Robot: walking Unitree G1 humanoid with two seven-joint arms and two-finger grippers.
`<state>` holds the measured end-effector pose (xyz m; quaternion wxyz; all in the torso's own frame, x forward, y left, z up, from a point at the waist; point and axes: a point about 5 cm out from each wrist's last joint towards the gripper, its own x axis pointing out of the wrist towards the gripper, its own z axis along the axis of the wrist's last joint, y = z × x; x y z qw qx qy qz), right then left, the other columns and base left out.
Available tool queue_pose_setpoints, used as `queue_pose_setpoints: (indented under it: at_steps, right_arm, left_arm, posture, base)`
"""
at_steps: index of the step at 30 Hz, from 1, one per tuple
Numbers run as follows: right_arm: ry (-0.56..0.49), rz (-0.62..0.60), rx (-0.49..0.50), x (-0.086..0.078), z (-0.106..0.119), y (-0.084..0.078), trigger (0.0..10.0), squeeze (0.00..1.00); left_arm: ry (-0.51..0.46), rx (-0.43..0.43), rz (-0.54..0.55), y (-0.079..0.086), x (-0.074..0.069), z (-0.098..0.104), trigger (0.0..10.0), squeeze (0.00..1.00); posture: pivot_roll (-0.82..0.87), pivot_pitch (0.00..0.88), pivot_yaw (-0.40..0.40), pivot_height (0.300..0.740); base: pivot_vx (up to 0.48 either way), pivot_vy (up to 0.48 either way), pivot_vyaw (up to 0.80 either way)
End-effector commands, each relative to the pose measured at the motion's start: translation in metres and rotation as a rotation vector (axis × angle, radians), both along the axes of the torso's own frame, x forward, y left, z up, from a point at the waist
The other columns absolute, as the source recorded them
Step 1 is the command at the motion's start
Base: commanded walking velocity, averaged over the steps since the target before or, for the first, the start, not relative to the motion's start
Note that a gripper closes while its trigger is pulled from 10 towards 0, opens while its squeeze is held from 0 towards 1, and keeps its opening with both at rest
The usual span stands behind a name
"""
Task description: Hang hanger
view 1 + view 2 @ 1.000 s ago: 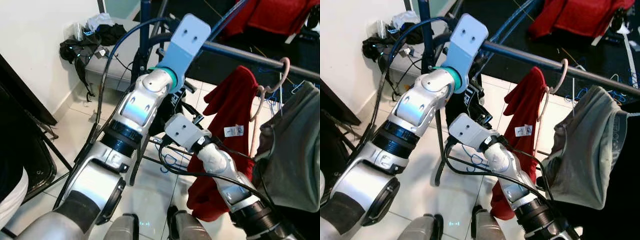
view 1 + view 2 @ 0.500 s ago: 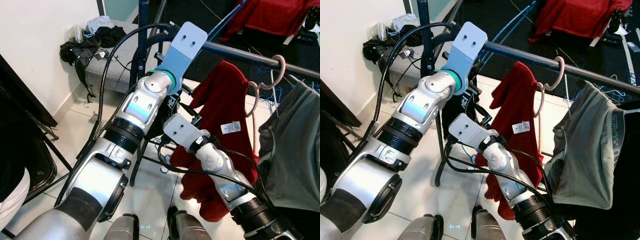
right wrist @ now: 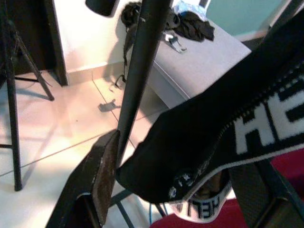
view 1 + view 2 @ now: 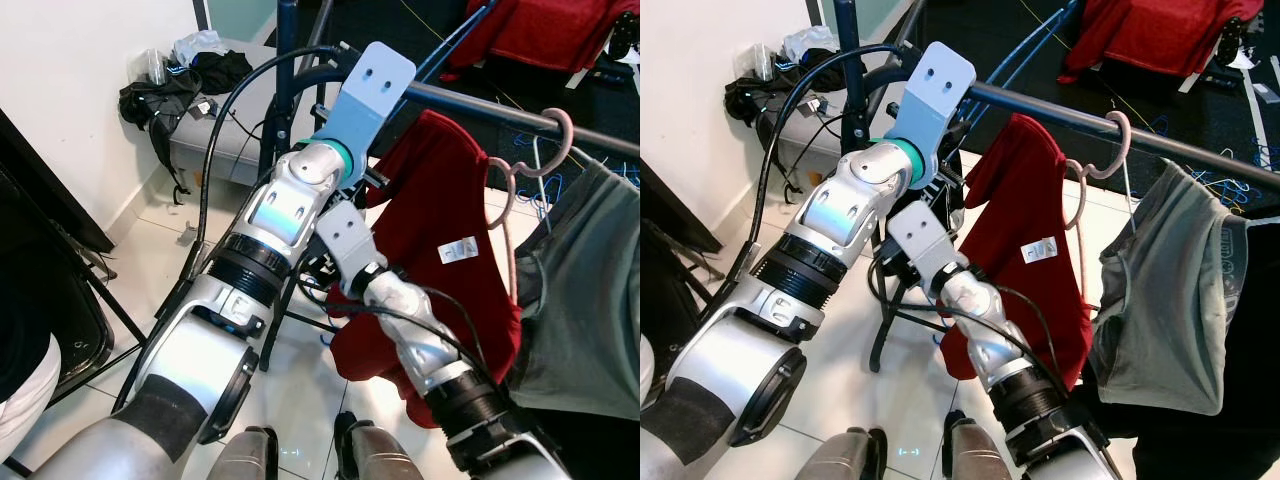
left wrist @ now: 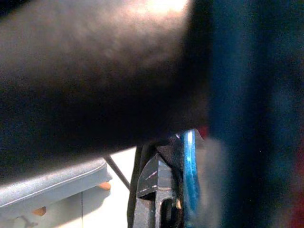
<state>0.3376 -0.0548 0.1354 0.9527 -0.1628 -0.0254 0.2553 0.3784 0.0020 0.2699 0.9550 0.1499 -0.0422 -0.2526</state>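
Overhead, a dark clothes rail (image 4: 1060, 112) slants across the scene, carried on a blue upright post (image 4: 289, 60). From it a pale pink hanger (image 4: 1102, 160) hangs by its hook, bearing a red garment (image 4: 1025, 250) beside a grey-green garment (image 4: 1170, 290), but the task's thing looks to be the hanger with the black garment, still at the grippers. Both silver arms reach up under the rail, probably to hang the load. From the head, the left tool and the right tool are hidden behind the wrist plates. Looking along the right tool (image 3: 190, 190), the right wrist view shows a black garment with white lettering (image 3: 228, 137) draped between one black finger (image 3: 102, 175) and the other, with the dark post (image 3: 140, 66) close by; whether the fingers pinch the cloth I cannot tell. At the left tool the wrist view gives only dark blur and a blue strip (image 5: 189, 175), so its opening cannot be told.
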Motion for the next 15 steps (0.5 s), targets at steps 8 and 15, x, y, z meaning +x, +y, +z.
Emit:
queue_pose_setpoints:
  at_steps: [8,15]
  right_arm:
    - [0.035,-0.092,0.071,0.015,-0.001,-0.006,0.0,0.00]
    - [0.055,-0.073,0.128,0.016,-0.001,-0.002,0.0,0.00]
  left_arm:
    - [-0.001,-0.014,-0.035,-0.005,-0.004,0.003,10.0,0.00]
    - [-0.014,-0.016,-0.042,-0.005,-0.004,0.004,10.0,0.00]
  posture:
    - [0.03,0.138,0.041,0.740]
    - [0.02,0.136,0.041,0.740]
  base:
    - [0.000,0.000,0.00]
    - [0.000,0.000,0.00]
